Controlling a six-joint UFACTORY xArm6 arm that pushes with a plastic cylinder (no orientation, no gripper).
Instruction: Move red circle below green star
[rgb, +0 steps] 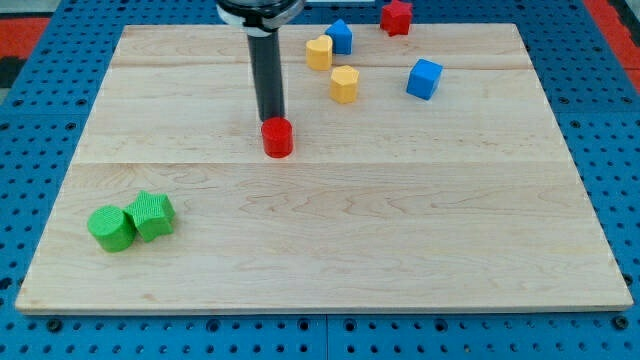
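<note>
The red circle (277, 137), a short red cylinder, sits on the wooden board (400, 240) a little left of the middle. My tip (271, 119) stands right at its upper side, touching or nearly touching it. Two green blocks lie at the view's lower left: a rounded green one (110, 228) and, touching its right side, a ridged green block (152, 215) that looks like the star. Both are far down and to the left of the red circle.
Near the view's top are a yellow block (319, 52), a blue block (341, 37) touching it, a yellow hexagon-like block (344, 84), a blue cube (424, 79) and a red star-like block (397, 16) at the board's top edge.
</note>
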